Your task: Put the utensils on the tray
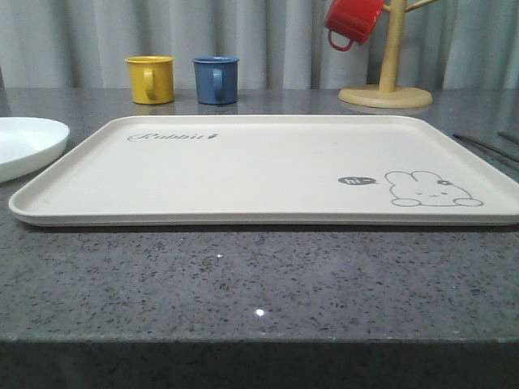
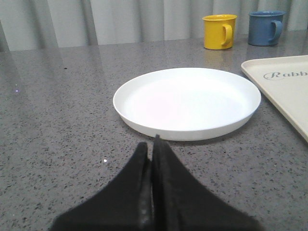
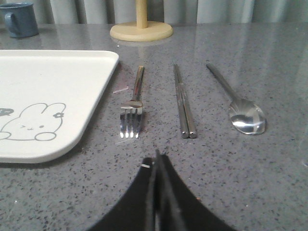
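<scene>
The cream tray (image 1: 259,170) with the grey rabbit drawing lies in the middle of the grey table, with nothing on it. To its right the silver utensils lie side by side on the table: a fork (image 3: 133,103) nearest the tray (image 3: 53,96), then the pair of chopsticks (image 3: 183,102), then the spoon (image 3: 238,103). Their thin ends show at the right edge of the front view as the utensils (image 1: 491,147). My right gripper (image 3: 157,156) is shut and empty, just short of the fork and chopsticks. In front of the white plate, my left gripper (image 2: 151,143) is shut and empty too.
A round white plate (image 2: 187,102) sits left of the tray. A yellow mug (image 1: 150,79) and a blue mug (image 1: 216,79) stand at the back. A wooden mug stand (image 1: 388,81) with a red mug (image 1: 353,22) hanging on it stands at the back right.
</scene>
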Controlling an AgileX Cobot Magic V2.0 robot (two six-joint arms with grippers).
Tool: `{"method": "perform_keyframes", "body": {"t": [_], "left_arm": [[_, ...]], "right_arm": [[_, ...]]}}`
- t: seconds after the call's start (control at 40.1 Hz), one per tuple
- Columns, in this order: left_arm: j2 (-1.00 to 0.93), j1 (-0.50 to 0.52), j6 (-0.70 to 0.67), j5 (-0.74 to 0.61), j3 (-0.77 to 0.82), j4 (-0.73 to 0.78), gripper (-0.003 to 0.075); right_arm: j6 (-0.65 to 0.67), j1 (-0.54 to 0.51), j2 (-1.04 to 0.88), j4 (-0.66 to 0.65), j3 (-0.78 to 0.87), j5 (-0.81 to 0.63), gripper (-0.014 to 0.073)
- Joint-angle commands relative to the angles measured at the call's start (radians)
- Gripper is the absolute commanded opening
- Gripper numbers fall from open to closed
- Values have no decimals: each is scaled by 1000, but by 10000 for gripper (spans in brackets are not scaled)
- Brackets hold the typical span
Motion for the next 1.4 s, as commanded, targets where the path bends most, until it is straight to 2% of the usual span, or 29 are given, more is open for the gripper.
{"method": "perform_keyframes", "body": {"t": [0.0,1.048,1.223,1.372], "left_arm": [[-22,0,-6,-83,-2,-4,-18],[-22,0,-6,-85,-2,1,-18],[-22,0,-6,-221,-2,22,-18],[-22,0,-6,-457,-26,22,-18]], "right_arm": [[-7,-7,-16,1,0,-83,-69],[-7,-7,-16,1,0,-84,-69],[-7,-7,-16,2,-2,-125,-69],[-7,-7,-16,2,-80,-152,-69]]}}
